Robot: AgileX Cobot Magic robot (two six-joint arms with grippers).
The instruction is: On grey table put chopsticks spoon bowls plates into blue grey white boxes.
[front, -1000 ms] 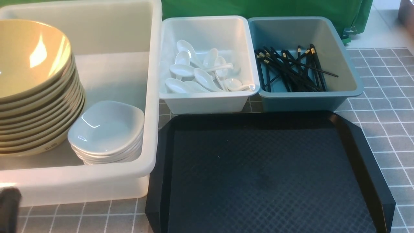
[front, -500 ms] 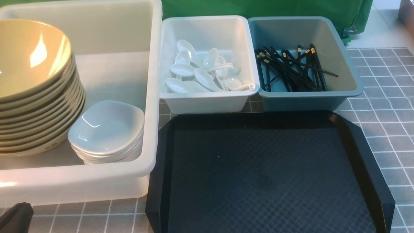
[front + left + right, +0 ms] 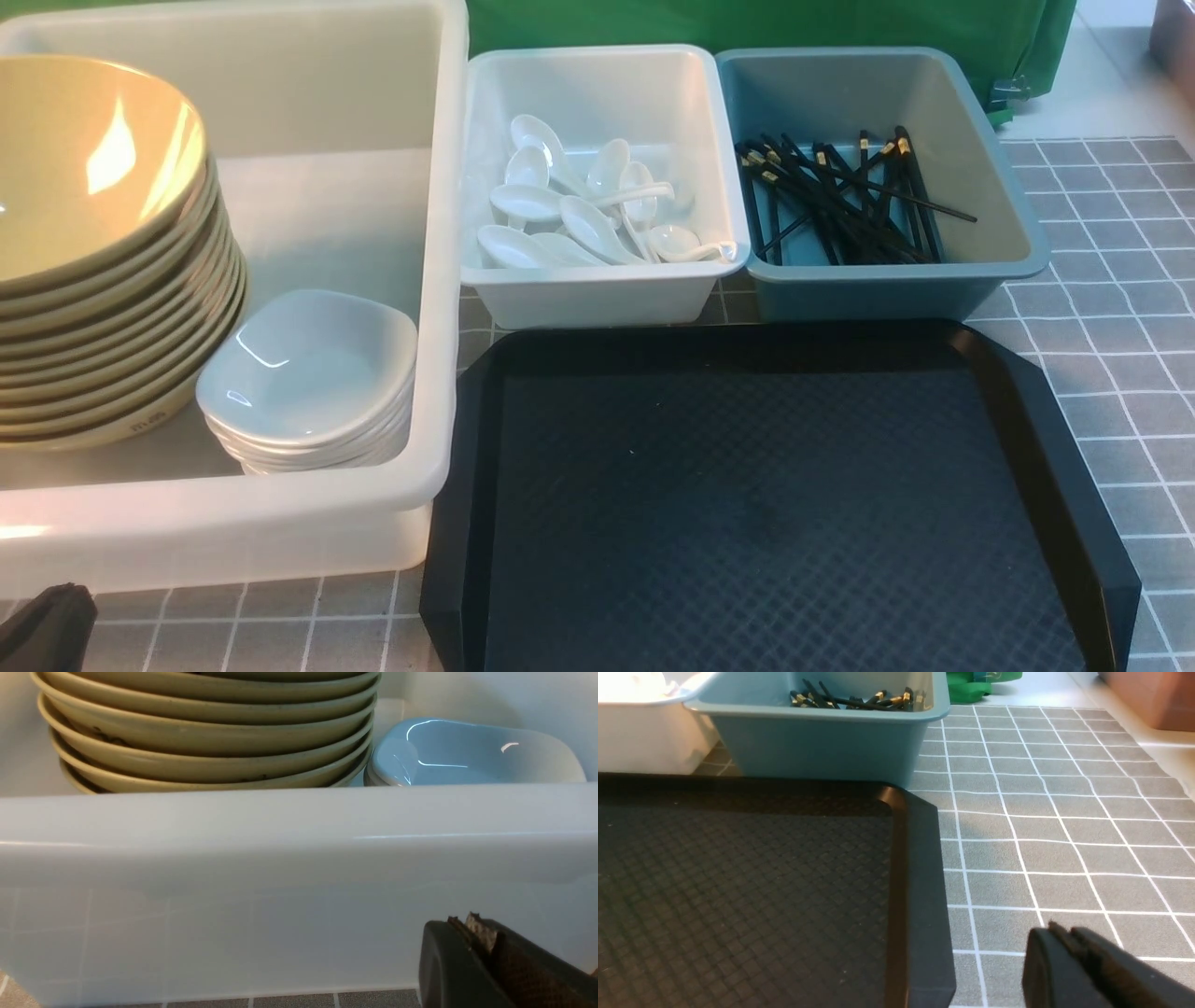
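Note:
A stack of tan bowls (image 3: 93, 243) and a stack of white plates (image 3: 308, 373) sit in the big translucent white box (image 3: 439, 280). Several white spoons (image 3: 579, 210) lie in the small white box (image 3: 597, 289). The black chopsticks (image 3: 840, 201) rest in the blue-grey box (image 3: 887, 289). My left gripper (image 3: 467, 921) is shut and empty, low in front of the big box's near wall (image 3: 280, 858); it shows at the front view's bottom left corner (image 3: 51, 621). My right gripper (image 3: 1059, 931) is shut on nothing over the grey table (image 3: 1041, 826), beside the tray.
A black textured tray (image 3: 766, 504) with a raised rim lies bare in front of the two small boxes. Green cloth (image 3: 766, 23) hangs behind the boxes. Grey tiled table shows to the right of the tray (image 3: 1120, 373).
The left gripper sank lower at the bottom left corner a second ago, then held still. Boxes and their contents have not moved.

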